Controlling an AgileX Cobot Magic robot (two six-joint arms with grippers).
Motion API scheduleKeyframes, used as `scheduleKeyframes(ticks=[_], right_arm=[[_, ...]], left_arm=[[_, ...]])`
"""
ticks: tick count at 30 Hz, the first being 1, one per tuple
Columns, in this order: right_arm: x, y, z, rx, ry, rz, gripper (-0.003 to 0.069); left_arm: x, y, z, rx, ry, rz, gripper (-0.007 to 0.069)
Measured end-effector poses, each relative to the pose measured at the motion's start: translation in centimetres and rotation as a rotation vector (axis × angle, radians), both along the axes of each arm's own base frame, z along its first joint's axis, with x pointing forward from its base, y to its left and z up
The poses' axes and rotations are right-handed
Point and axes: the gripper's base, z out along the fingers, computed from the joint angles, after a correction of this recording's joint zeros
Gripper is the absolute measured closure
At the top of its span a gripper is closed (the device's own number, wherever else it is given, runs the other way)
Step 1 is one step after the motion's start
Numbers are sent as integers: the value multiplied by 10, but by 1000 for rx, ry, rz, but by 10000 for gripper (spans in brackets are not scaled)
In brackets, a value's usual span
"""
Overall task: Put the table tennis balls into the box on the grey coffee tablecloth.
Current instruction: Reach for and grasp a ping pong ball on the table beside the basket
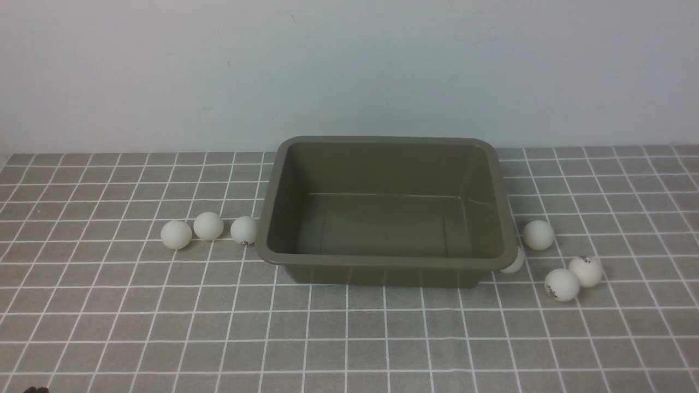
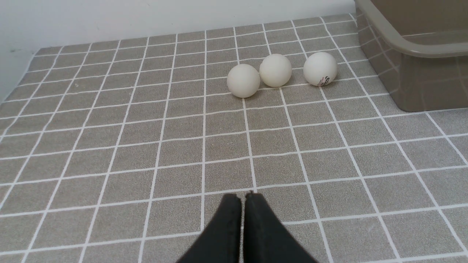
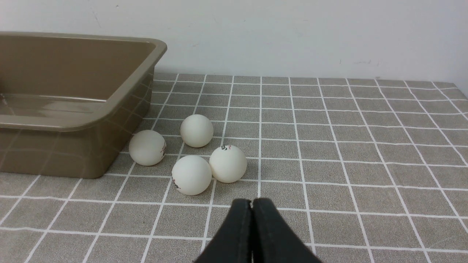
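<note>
The olive-brown box (image 1: 385,268) stands empty in the middle of the grey checked tablecloth (image 1: 349,338). Three white balls lie in a row left of it (image 1: 176,234) (image 1: 208,226) (image 1: 243,230); they also show in the left wrist view (image 2: 243,80) (image 2: 275,70) (image 2: 320,68). Several balls lie right of the box (image 1: 538,234) (image 1: 561,284) (image 1: 586,271), one tucked under its rim (image 1: 514,263); they show in the right wrist view (image 3: 147,147) (image 3: 196,130) (image 3: 191,175) (image 3: 228,163). My left gripper (image 2: 243,197) is shut and empty, well short of its balls. My right gripper (image 3: 252,201) is shut and empty, well short of the nearest balls.
A pale wall (image 1: 349,71) rises right behind the cloth's far edge. The box corner shows in the left wrist view (image 2: 413,47) and in the right wrist view (image 3: 73,124). A dark bit of the left arm (image 1: 35,389) peeks in at the front left.
</note>
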Motion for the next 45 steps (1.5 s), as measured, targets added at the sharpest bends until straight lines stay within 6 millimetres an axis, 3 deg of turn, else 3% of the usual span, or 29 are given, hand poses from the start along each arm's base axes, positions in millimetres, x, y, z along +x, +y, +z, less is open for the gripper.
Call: scheduleKeyframes(ticks=[12,17,21,24,26,29,32,35,36,39,40,41,45], right_arm=[[0,0,0,0,0,0,673],[0,0,1,31,-12,-1,673],[2,3,8,285,-92,-6,673],[2,3,18,650,-188,-28,673],[2,2,22,799,-230,-40,673],[2,1,23,835,-242,-44,673],[2,0,25,842,-276,-49,673],[1,1,29,798,-272,-34,673],[1,2,31,778,-257,-22,673],[-4,10,66,652,-172,56,673],[-4,11,65,651,-160,58,673],[-3,15,85,577,-85,87,673],[14,22,123,361,188,154,673]], left_arm=[[1,1,3,16,-35,1,629],[4,2,30,-285,-329,57,629],[2,9,48,-496,-522,108,629],[-4,17,64,-667,-700,143,629],[-8,15,80,-741,-705,116,629],[-9,8,104,-768,-593,64,629],[7,-9,132,-692,-203,13,629],[38,-22,139,-514,251,-42,629],[42,-24,142,-491,302,-56,629],[79,-29,139,-349,552,-124,629],[81,-29,140,-334,556,-135,629],[103,-29,134,-281,635,-158,629],[142,-29,124,-222,702,-167,629]])
